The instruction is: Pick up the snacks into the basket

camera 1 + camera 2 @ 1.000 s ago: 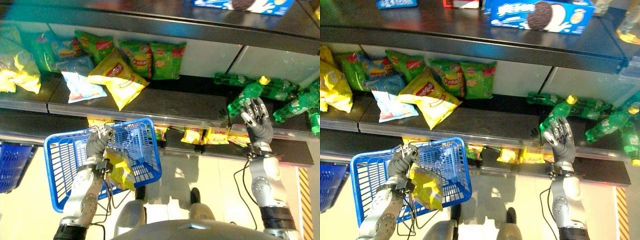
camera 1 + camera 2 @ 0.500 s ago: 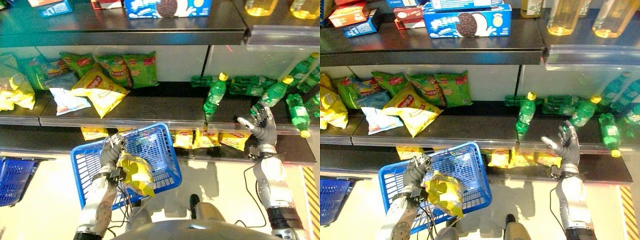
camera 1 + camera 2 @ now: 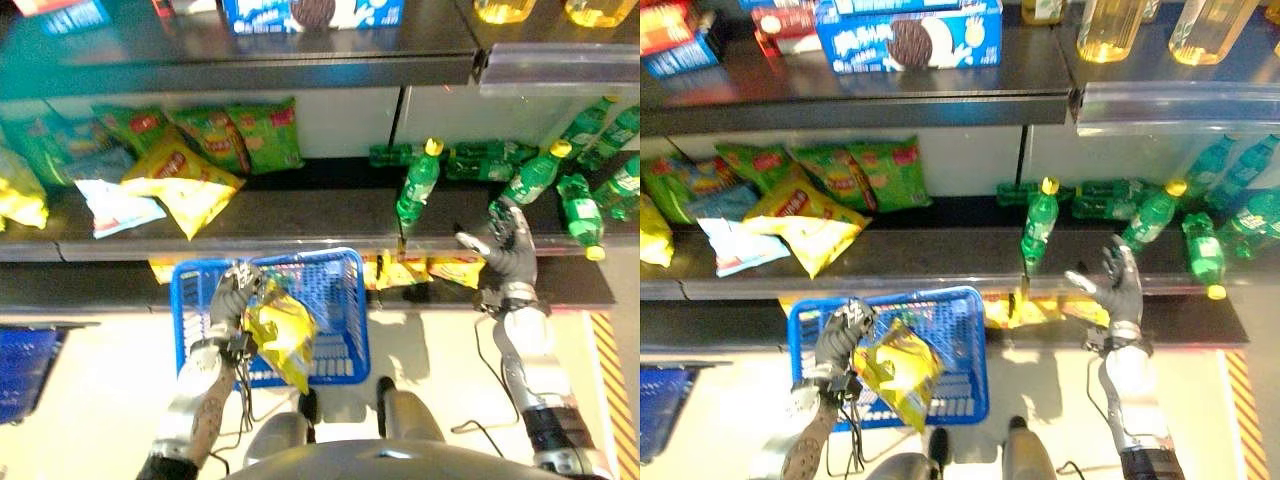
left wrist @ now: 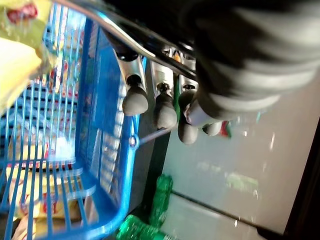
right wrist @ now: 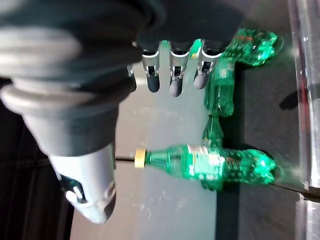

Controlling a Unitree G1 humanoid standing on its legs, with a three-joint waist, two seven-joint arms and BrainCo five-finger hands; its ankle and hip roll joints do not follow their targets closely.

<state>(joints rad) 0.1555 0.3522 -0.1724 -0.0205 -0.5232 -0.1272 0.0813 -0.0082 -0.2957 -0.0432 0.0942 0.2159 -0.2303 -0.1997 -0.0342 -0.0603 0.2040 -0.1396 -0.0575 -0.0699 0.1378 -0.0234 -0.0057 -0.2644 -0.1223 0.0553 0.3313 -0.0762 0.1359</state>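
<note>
My left hand (image 3: pixel 232 295) is shut on the metal handle of a blue wire basket (image 3: pixel 345 300), its fingers (image 4: pixel 135 97) curled round the bar. A crumpled yellow snack bag (image 3: pixel 282 335) lies in the basket beside that hand. On the middle shelf sit a yellow chip bag (image 3: pixel 185 185), green chip bags (image 3: pixel 240 135) and a white-blue bag (image 3: pixel 115 205). More small yellow bags (image 3: pixel 420 270) lie on the lower shelf behind the basket. My right hand (image 3: pixel 508 255) is open at the shelf's front edge, holding nothing, just below the green bottles (image 5: pixel 210 162).
Green bottles (image 3: pixel 420 185) stand and lie on the right half of the middle shelf. A blue biscuit box (image 3: pixel 905 35) and bottles of yellow drink (image 3: pixel 1110 25) are on the top shelf. A second blue basket (image 3: pixel 25 365) sits at the lower left.
The camera has shifted. The basket in my left hand has swung round to sit square before the shelf. My right hand has come down from the bottle to the shelf edge.
</note>
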